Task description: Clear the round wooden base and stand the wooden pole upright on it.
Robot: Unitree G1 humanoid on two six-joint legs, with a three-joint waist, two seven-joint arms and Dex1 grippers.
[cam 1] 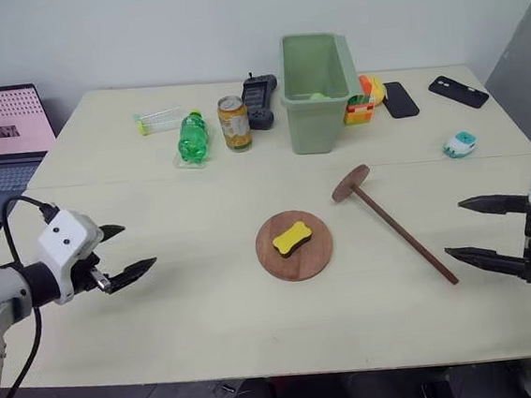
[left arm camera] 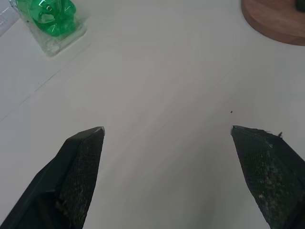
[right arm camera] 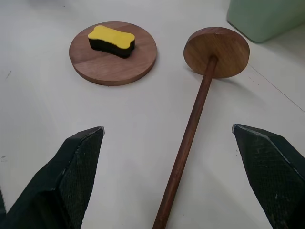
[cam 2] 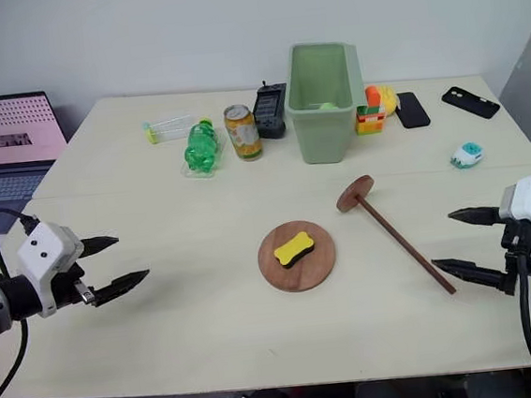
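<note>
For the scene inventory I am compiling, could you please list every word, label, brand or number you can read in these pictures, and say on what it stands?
No text can be read anywhere.
Drink can: printed label, too small and blurred to read.
Green bottle: no readable label.
Laptop screen: rows of dots and a dark band, too small to read.
Black handheld device: keys and markings too small to read.
Round wooden base, yellow sponge, wooden pole, green bin: no markings.

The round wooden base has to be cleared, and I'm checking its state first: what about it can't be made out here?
- Centre of the round wooden base: covered by the yellow sponge in both eye views and the right wrist view.
- Most of the base in the left wrist view: cut off by the picture's edge.
- Sponge's underside: hidden against the base.
</note>
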